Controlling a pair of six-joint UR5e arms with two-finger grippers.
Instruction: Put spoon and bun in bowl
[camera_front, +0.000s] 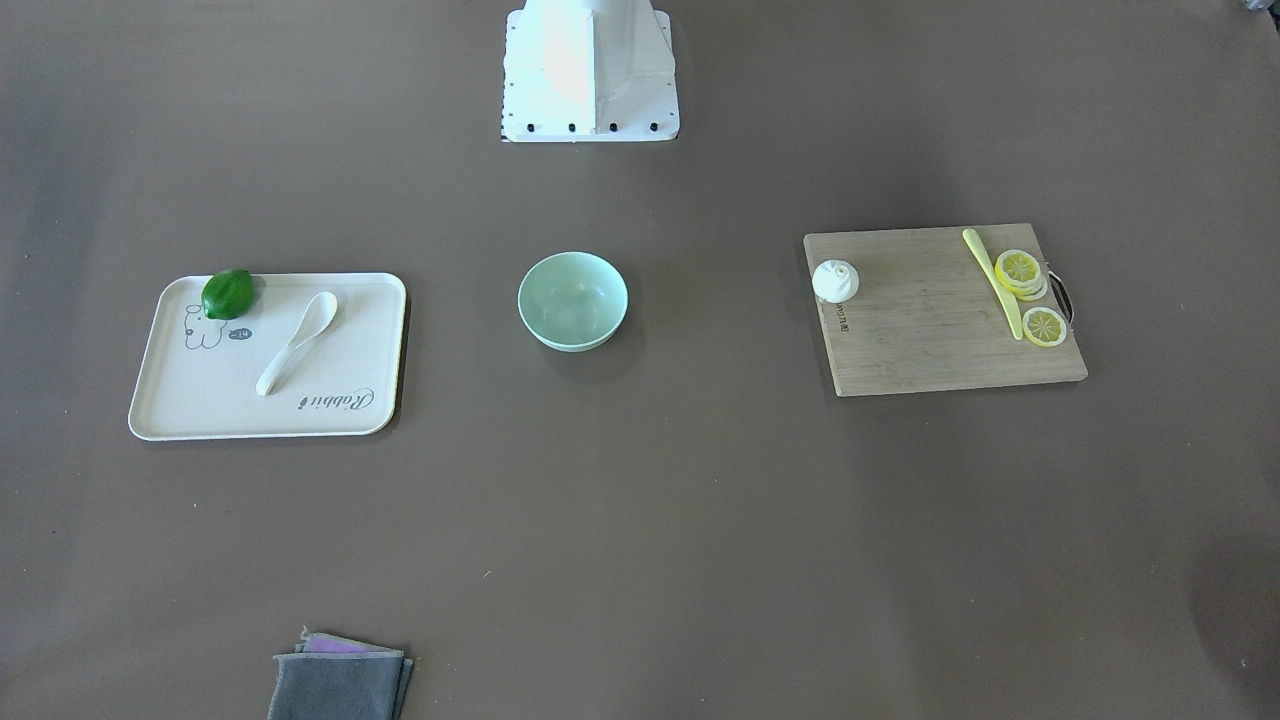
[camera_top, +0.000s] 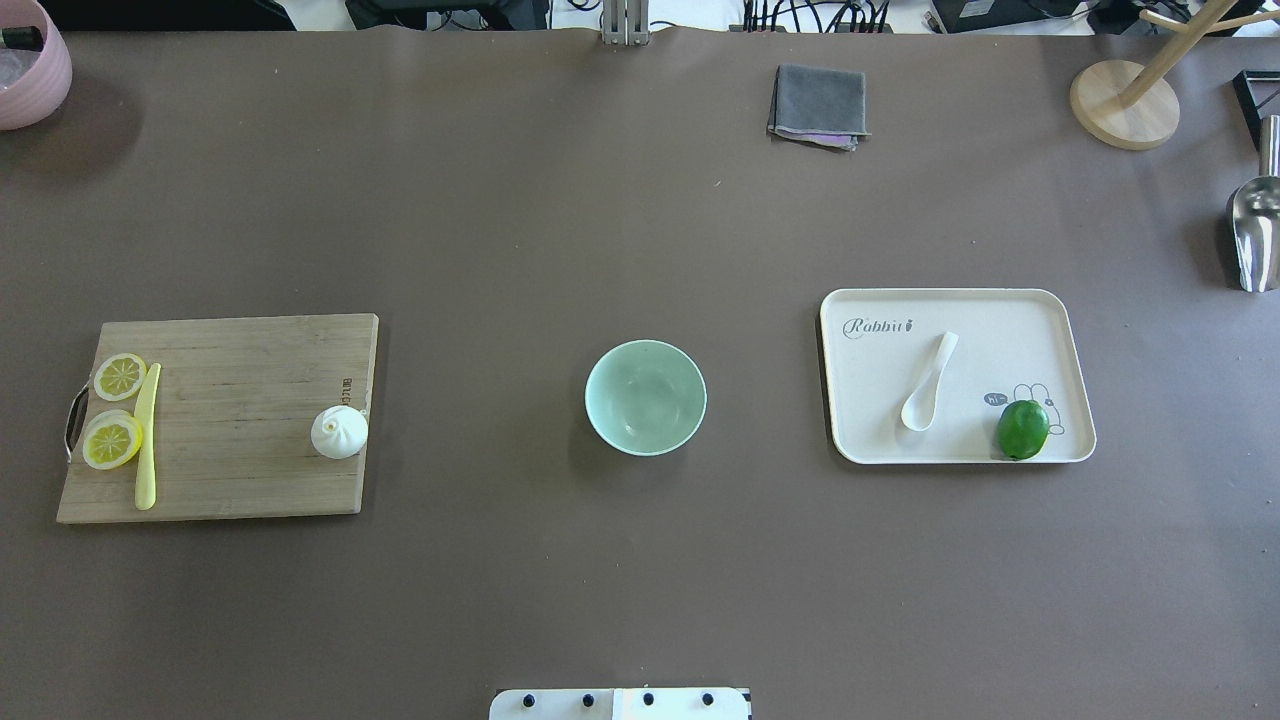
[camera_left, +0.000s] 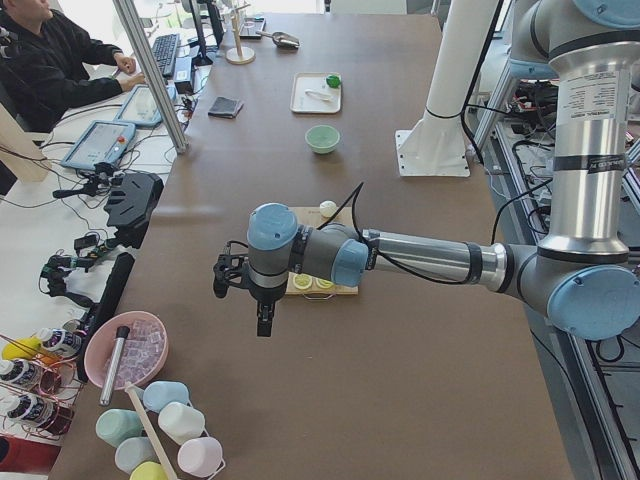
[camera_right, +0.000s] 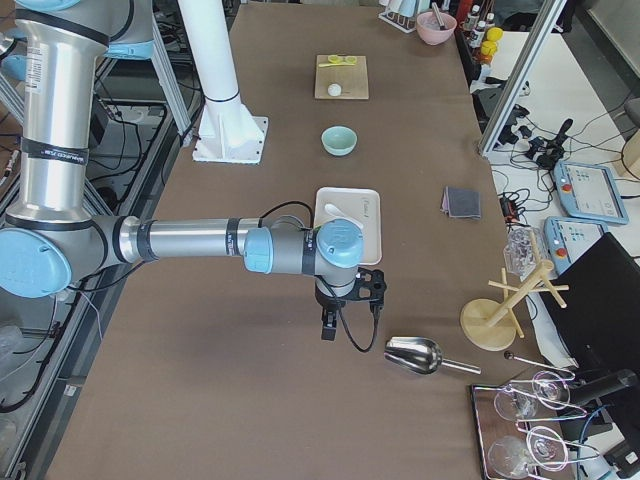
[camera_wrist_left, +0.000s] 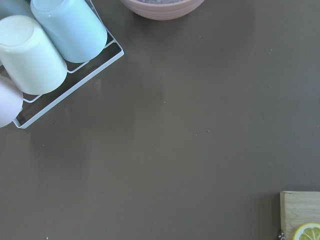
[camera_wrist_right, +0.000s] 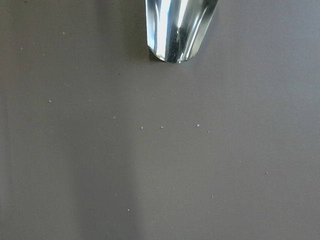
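Note:
The white spoon lies on a cream tray at the right. The white pleated bun sits on the right edge of a wooden cutting board at the left. The empty mint-green bowl stands between them at the table's middle. My left gripper hangs above the table beyond the board's outer end. My right gripper hangs above the table beyond the tray's outer end. Both show only in the side views, so I cannot tell whether they are open or shut.
A green lime lies on the tray. A pale-yellow knife and lemon slices lie on the board. A folded grey cloth lies at the far side. A metal scoop and racked cups are at the table's ends.

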